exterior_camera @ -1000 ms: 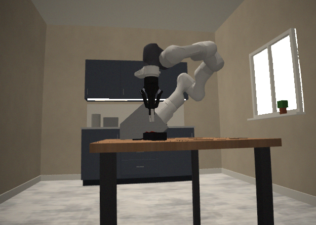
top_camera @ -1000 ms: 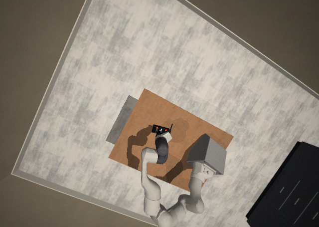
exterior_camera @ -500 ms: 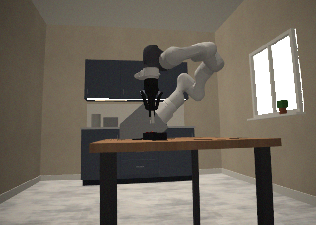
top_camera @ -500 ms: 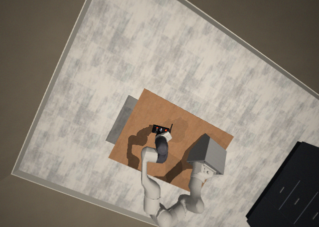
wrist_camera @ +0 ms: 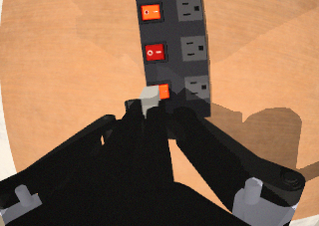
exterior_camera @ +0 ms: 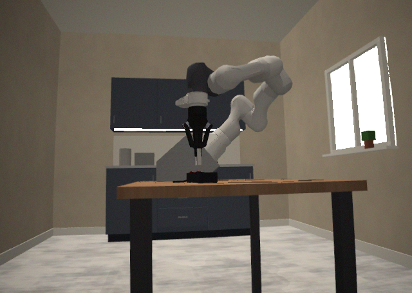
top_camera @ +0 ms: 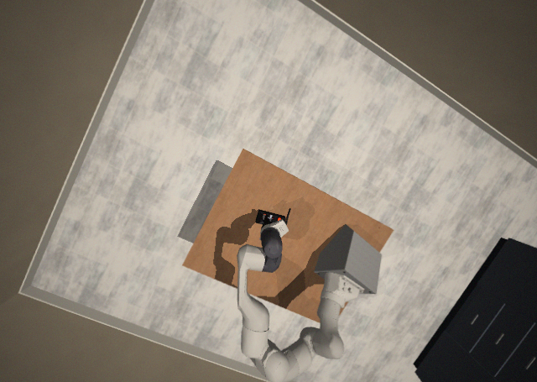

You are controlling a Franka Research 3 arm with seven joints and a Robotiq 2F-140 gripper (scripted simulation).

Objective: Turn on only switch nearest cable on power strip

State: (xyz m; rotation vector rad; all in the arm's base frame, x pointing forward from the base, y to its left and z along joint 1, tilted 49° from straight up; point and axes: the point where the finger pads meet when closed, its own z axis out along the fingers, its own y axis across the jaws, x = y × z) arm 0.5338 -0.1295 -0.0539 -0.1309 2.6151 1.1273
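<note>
A black power strip (wrist_camera: 193, 47) (top_camera: 268, 212) (exterior_camera: 201, 176) lies flat on the wooden table (top_camera: 329, 213) (exterior_camera: 239, 187). The switch nearest the cable (wrist_camera: 151, 11) is bright orange. The middle switch (wrist_camera: 155, 53) is dark red. The switch farthest from the cable (wrist_camera: 163, 91) is bright orange, partly hidden by my fingertips. My gripper (wrist_camera: 153, 99) (exterior_camera: 197, 161) is shut and empty, pointing down, its tips a little above that far switch.
A grey box (top_camera: 349, 259) at the table's edge is the robot base. The table's shadow falls on the floor past its left edge. Dark cabinets (exterior_camera: 143, 103) stand behind the table.
</note>
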